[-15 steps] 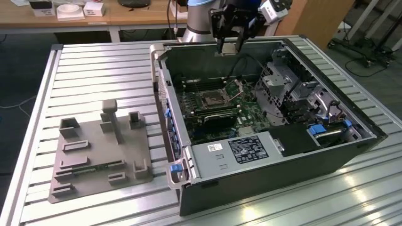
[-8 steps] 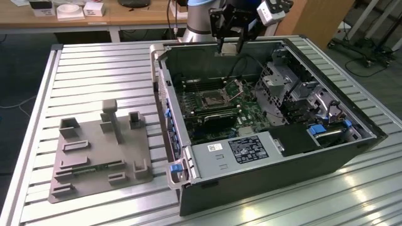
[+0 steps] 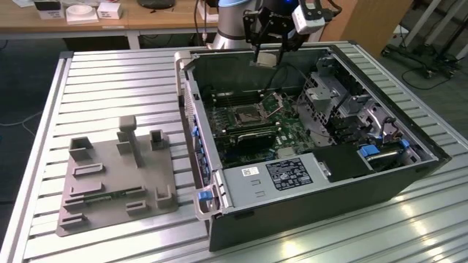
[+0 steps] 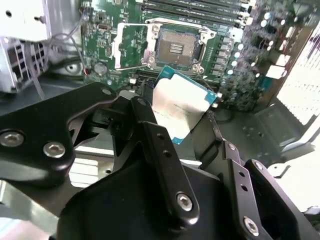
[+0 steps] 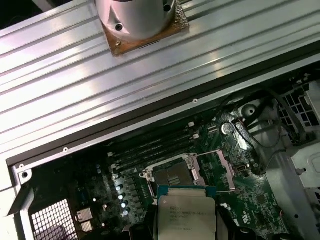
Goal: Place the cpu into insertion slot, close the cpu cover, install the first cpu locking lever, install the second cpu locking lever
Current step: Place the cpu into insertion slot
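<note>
Second wrist view, silvery cpu (image 4: 180, 107), teal-rimmed

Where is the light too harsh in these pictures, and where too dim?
In the second wrist view, glare whitens the metal top of the cpu, held in the tool; in the first wrist view, the ribbed table shines while the motherboard lies in shadow; in the exterior view, bright streaks reflect off the table beside the computer case.

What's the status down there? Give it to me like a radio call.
Gripper shut on the cpu, above the open case. Insertion slot bare, cpu cover flipped up. Path to slot looks clear.
</note>
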`<state>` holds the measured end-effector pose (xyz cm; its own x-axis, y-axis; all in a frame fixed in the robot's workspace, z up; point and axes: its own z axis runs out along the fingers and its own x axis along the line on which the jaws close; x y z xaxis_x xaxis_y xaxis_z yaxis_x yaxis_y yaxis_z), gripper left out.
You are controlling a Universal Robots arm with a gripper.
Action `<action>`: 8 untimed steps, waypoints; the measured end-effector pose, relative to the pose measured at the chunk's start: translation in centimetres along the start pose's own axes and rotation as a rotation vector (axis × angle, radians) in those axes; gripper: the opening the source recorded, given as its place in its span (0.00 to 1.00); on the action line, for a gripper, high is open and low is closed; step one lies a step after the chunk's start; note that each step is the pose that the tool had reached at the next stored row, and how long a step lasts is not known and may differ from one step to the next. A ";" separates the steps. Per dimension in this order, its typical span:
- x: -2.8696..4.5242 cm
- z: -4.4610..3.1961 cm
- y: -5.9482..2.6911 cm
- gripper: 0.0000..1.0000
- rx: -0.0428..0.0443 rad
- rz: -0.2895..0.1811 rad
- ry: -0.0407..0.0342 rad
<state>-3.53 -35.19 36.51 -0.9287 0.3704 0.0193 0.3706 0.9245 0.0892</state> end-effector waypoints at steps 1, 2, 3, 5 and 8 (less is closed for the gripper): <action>0.00 0.07 -0.01 0.54 -0.0004 0.018 -0.0016; 0.00 0.14 -0.01 0.54 -0.0008 0.036 -0.0032; 0.00 0.22 -0.02 0.54 -0.0011 0.053 -0.0048; 0.07 0.31 -0.05 0.54 -0.0016 0.082 -0.0071; 0.54 0.34 -0.24 0.54 -0.0021 0.098 -0.0087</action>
<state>-4.12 -35.18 36.16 -0.8880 0.4595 0.0193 0.4593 0.8838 0.0894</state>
